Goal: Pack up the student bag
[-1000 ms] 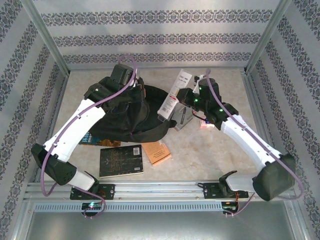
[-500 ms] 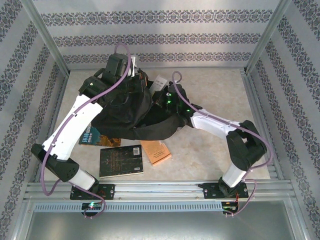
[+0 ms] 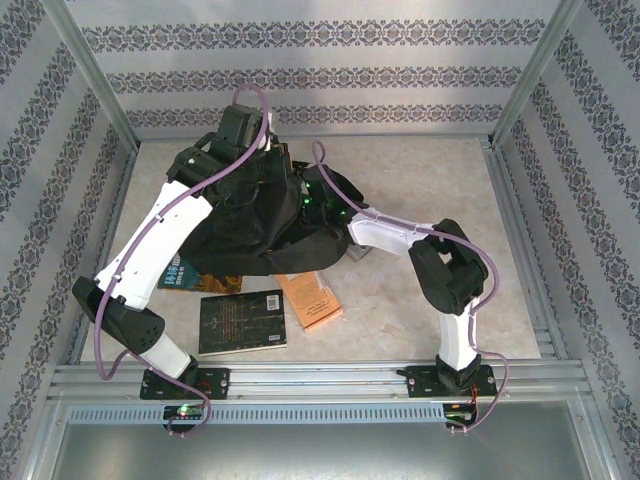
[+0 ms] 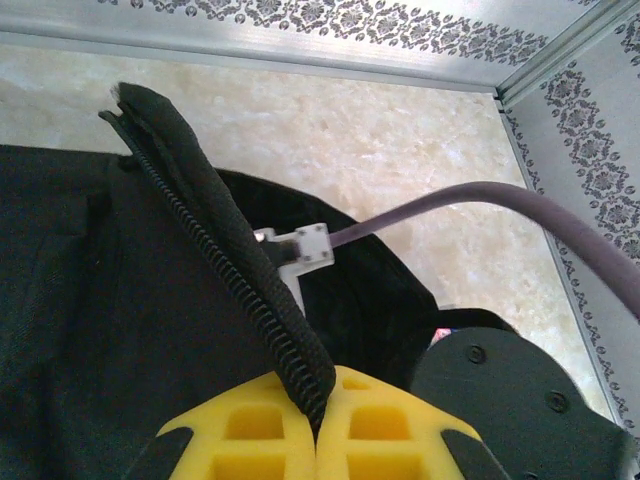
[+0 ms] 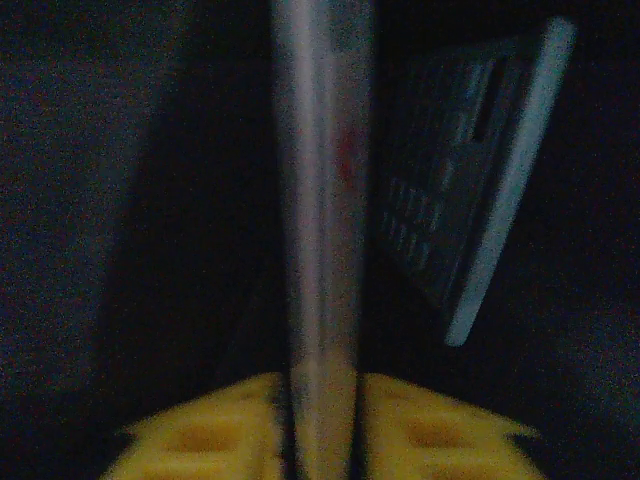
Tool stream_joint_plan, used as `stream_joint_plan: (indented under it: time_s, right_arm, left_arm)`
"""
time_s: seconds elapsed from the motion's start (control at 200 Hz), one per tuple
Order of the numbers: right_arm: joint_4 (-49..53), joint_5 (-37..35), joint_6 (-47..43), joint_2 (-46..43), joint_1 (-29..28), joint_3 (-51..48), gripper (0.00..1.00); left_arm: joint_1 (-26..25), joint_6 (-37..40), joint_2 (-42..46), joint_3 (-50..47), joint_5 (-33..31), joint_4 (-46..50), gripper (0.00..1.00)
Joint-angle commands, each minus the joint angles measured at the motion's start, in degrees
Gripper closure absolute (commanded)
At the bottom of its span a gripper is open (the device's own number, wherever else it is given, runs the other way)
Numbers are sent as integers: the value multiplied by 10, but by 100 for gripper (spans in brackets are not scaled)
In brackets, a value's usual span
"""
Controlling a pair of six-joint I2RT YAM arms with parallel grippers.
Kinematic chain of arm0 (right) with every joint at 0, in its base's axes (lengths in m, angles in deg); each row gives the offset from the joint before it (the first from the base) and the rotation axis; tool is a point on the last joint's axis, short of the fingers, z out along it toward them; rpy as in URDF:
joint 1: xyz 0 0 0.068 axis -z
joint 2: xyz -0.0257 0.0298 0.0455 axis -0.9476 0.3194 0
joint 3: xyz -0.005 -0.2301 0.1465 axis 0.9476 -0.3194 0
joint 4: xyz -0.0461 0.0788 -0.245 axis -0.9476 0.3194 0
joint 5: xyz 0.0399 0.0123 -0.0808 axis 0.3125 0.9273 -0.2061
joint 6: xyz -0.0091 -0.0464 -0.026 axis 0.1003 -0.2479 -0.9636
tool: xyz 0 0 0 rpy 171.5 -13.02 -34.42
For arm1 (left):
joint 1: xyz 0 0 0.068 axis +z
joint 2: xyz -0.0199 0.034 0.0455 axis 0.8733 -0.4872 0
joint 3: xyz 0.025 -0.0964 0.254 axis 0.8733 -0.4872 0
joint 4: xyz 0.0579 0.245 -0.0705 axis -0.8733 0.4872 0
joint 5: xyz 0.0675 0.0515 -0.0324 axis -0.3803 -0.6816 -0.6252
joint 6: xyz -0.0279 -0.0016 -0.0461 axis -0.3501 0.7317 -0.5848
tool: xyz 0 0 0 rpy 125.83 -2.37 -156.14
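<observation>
Left gripper (image 4: 318, 400): clamped on the zip edge (image 4: 225, 260) of the student bag (image 3: 250, 235).
Right gripper (image 5: 322, 410): inside the bag's dark opening, with yellow fingers on either side of a thin grey object (image 5: 320, 200) that stands on edge. Whether it is gripped or let go cannot be told.
Black book (image 3: 242, 322): flat on the table (image 3: 420, 180), nearest the arm bases.
Orange booklet (image 3: 316, 303): just right of the black book.
Blue book (image 3: 183, 272): partly under the bag.
Student bag: mid-table, beyond the books.

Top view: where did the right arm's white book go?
The right gripper swung left into the student bag, carrying the white book inside; it stands between the fingers. The left gripper stayed clamped on the bag's zip edge; the black book and orange book never moved.
</observation>
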Motion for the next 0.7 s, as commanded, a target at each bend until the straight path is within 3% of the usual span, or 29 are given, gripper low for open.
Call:
stream_joint_plan:
  time_s: [0.0, 0.14, 0.24, 0.425, 0.695]
  right_arm:
    - [20, 85, -37, 3, -5, 37, 52]
    - [60, 76, -79, -25, 4, 31, 43]
    - [90, 67, -98, -51, 13, 20, 42]
    - [234, 35, -190, -99, 21, 41, 42]
    - [354, -6, -225, -167, 45, 24, 43]
  left_arm:
    - [12, 12, 5, 23, 3, -45, 100]
    - [18, 11, 9, 20, -1, -42, 100]
    - [21, 11, 12, 17, -3, -41, 100]
    - [24, 15, 25, -4, -11, -40, 100]
    - [24, -1, 48, -50, 13, -50, 100]
